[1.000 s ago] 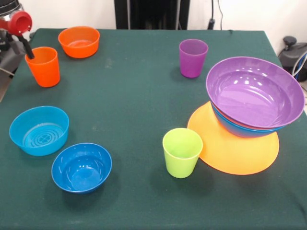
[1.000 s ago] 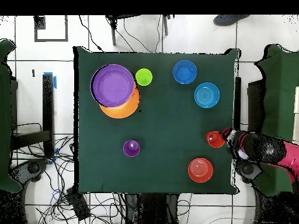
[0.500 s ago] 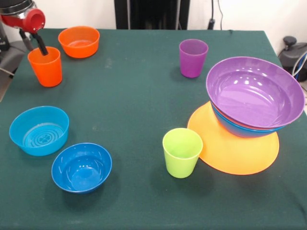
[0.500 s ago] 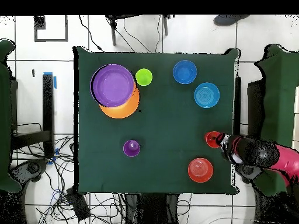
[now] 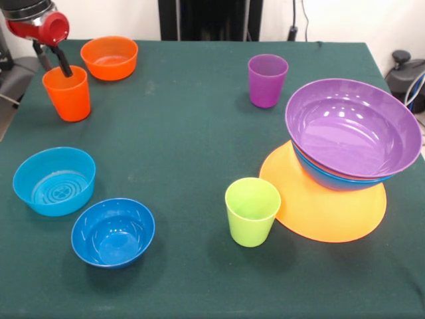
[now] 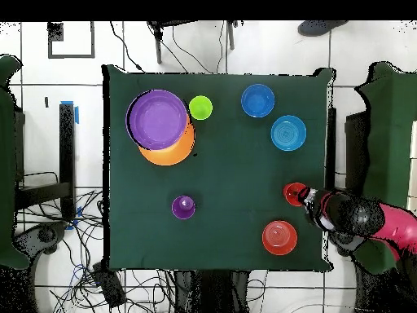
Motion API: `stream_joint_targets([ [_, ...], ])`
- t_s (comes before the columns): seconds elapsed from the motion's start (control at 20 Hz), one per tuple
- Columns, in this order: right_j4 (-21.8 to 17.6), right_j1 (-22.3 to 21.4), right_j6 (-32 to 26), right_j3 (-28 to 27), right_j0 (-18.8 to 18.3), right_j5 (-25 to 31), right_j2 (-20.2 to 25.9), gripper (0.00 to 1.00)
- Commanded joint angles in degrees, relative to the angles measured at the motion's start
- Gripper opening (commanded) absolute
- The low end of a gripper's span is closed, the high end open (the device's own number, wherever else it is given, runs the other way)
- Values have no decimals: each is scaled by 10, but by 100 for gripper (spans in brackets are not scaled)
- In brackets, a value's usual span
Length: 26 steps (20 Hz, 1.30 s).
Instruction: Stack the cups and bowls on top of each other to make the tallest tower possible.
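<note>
The orange cup [image 5: 68,98] stands upright at the table's far left, and my gripper [image 5: 54,61] is open at its rim, with a finger inside; from above, the gripper [image 6: 305,196] meets this cup [image 6: 293,194] near the right edge. The tower [image 5: 345,153] is a purple bowl [image 5: 352,126] nested over a red bowl and a blue bowl [image 5: 332,181], all resting on the orange-yellow plate [image 5: 319,212]. The purple cup [image 5: 267,81] and lime green cup [image 5: 252,211] stand alone.
A small orange bowl [image 5: 109,58] sits just behind the orange cup. A light blue bowl [image 5: 54,181] and a dark blue bowl [image 5: 113,232] lie at the near left. The table's left edge [image 5: 13,126] runs close beside the gripper.
The gripper has shifted right, and the orange cup has slid a little right with it.
</note>
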Motion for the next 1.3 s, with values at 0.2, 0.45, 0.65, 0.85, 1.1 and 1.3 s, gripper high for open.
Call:
stream_joint_targets([
  [0.2,-81,46,-79,22,40,-49,-37,100],
  [0.45,-96,48,-86,9,45,-46,-42,100],
  [0.65,-112,62,-87,-4,47,-47,-44,100],
  [0.85,-121,65,-80,-6,52,-50,-45,100],
  [1.1,-126,53,-80,-5,55,-45,-48,100],
  [1.3,-122,48,-80,-2,57,-39,-45,100],
])
